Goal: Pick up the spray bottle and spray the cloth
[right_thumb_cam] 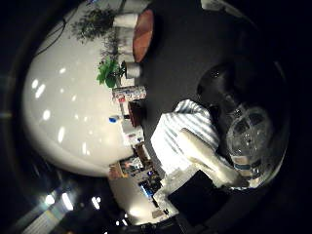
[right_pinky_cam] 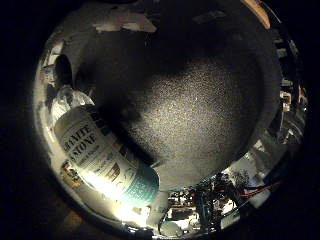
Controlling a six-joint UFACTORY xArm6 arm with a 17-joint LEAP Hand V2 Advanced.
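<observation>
From the little-finger side of the palm, a clear spray bottle [right_pinky_cam: 102, 155] with a pale label fills one side of the view, so it sits close to the palm. It lies tilted across the view over a dark, speckled tabletop [right_pinky_cam: 200, 110], its dark spray head [right_pinky_cam: 63, 70] at one end and its base near the hand's own parts at the rim. Whether it rests on the table or is lifted off it cannot be told. From the thumb side of the palm, the same bottle appears as a clear, rounded body with its dark spray head above it, against the dark surface. Just beside it lies a striped cloth [right_thumb_cam: 187, 129] (pale with thin darker stripes). A white finger of the hand [right_thumb_cam: 207, 158] reaches across the cloth's edge to the bottle's side, appearing to press against it; how far the fingers close around the bottle cannot be told. Further off stand potted plants [right_thumb_cam: 114, 70] and a cluttered shelf [right_thumb_cam: 129, 95].
</observation>
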